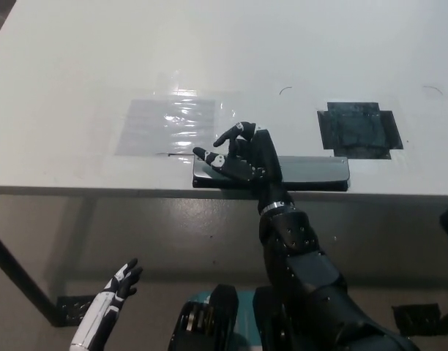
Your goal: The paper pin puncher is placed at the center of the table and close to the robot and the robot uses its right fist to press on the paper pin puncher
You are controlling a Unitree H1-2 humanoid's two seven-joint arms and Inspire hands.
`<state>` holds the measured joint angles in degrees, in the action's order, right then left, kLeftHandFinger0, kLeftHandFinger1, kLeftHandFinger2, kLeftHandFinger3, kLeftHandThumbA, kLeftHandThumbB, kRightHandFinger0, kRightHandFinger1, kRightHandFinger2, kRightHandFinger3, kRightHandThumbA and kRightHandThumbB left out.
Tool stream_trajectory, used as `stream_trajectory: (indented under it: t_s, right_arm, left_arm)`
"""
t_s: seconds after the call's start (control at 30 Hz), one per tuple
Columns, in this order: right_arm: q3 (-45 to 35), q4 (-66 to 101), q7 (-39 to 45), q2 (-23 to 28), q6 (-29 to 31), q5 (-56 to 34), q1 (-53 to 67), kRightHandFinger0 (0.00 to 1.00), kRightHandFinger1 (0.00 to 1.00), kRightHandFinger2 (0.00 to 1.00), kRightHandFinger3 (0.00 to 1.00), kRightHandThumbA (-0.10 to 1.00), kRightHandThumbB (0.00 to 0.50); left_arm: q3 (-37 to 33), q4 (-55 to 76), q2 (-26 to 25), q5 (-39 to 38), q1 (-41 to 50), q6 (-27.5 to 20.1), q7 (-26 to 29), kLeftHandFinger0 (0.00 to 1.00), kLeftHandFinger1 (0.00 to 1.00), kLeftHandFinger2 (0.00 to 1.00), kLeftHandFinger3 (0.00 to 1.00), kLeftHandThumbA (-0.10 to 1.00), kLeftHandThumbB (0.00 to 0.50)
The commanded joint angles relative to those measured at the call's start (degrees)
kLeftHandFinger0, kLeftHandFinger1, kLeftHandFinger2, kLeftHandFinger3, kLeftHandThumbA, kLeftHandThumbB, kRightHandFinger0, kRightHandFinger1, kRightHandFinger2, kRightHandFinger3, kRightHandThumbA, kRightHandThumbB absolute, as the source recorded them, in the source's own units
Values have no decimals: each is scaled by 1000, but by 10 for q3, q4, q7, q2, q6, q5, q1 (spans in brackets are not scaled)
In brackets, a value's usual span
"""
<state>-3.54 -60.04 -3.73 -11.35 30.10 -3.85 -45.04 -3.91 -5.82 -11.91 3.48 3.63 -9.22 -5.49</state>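
Note:
The paper pin puncher, a long grey and black bar, lies along the near edge of the white table, near its middle. My black right hand is over the puncher's left half, fingers loosely spread and curled, holding nothing; it hides that part of the bar. Whether the palm touches the bar cannot be told. My white left hand rests low at the lower left, below the table edge, fingers apart.
A clear plastic sheet lies on the table left of the puncher. A patch of black tape sits at the right, behind the puncher's far end. The table's near edge runs just in front of the puncher.

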Motion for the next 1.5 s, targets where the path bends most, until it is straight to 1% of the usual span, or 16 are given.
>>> stream_trajectory:
  t_s: [0.0, 0.03, 0.13, 0.3, 0.63, 0.7, 0.8, 1.07, 1.17, 1.27, 1.3, 1.33, 1.37, 1.4, 1.43, 1.47]
  right_arm:
    - [-15, 266, 40, 17, -137, -72, 76, 0, 56, 264, 133, 1000, 212]
    - [-16, 269, 39, 17, -141, -73, 75, 0, 47, 251, 119, 1000, 216]
    - [3, 573, 31, 35, -245, -128, 54, 0, 0, 1, 0, 1000, 210]
    - [25, 798, 25, 89, -318, -152, 56, 0, 0, 0, 0, 1000, 221]
    - [36, 970, 59, 194, -301, -123, 241, 0, 0, 0, 0, 1000, 181]
    - [31, 981, 54, 201, -305, -123, 297, 0, 0, 0, 0, 1000, 233]
    - [38, 933, 67, 200, -249, -130, 379, 0, 0, 0, 0, 1000, 170]
    - [38, 756, 75, 182, -182, -123, 465, 0, 0, 0, 0, 1000, 109]
    - [27, 665, 49, 167, -158, -75, 474, 0, 0, 0, 0, 1000, 33]
    - [24, 636, 45, 164, -159, -66, 476, 0, 0, 0, 0, 1000, 44]
    - [20, 603, 33, 155, -170, -62, 483, 203, 183, 229, 271, 1000, 131]
    - [19, 590, 32, 153, -167, -59, 482, 214, 189, 216, 277, 1000, 130]
    - [30, 588, 35, 153, -170, -41, 489, 551, 615, 669, 668, 1000, 162]
    - [43, 592, 48, 159, -181, -34, 496, 884, 997, 1000, 1000, 1000, 175]
    - [49, 589, 57, 163, -178, -31, 497, 1000, 1000, 1000, 1000, 1000, 202]
    - [64, 579, 78, 174, -167, -26, 498, 1000, 1000, 1000, 1000, 1000, 204]
  left_arm:
    - [0, 19, -8, -4, -20, -16, -14, 1000, 1000, 1000, 1000, 1000, 309]
    - [0, 19, -8, -4, -22, -16, -14, 1000, 1000, 1000, 1000, 1000, 309]
    - [2, 16, -7, 1, -28, -21, -8, 1000, 1000, 1000, 1000, 1000, 295]
    - [6, 22, -11, 0, -36, -17, -8, 1000, 1000, 1000, 1000, 1000, 280]
    - [11, 23, -13, -2, -41, -18, -6, 1000, 1000, 1000, 1000, 1000, 251]
    - [10, 21, -12, -4, -45, -18, -6, 1000, 1000, 1000, 1000, 1000, 258]
    - [12, 21, -13, -4, -46, -16, -5, 1000, 1000, 1000, 1000, 1000, 264]
    - [14, 20, -11, -5, -47, -15, -4, 1000, 1000, 1000, 1000, 1000, 271]
    - [16, 19, -10, -6, -48, -18, -6, 1000, 1000, 1000, 1000, 1000, 250]
    - [17, 19, -9, -7, -49, -17, -7, 1000, 1000, 1000, 1000, 1000, 253]
    - [17, 20, -9, -6, -48, -15, -6, 1000, 1000, 1000, 1000, 1000, 254]
    - [17, 20, -9, -5, -49, -15, -5, 1000, 1000, 1000, 1000, 1000, 253]
    - [19, 21, -9, -5, -50, -14, -4, 1000, 1000, 1000, 1000, 1000, 259]
    - [20, 25, -9, -8, -49, -11, -5, 1000, 1000, 1000, 1000, 1000, 253]
    - [20, 24, -9, -6, -50, -12, -4, 1000, 1000, 1000, 1000, 1000, 249]
    - [19, 21, -10, -2, -50, -16, -4, 1000, 1000, 1000, 1000, 1000, 249]
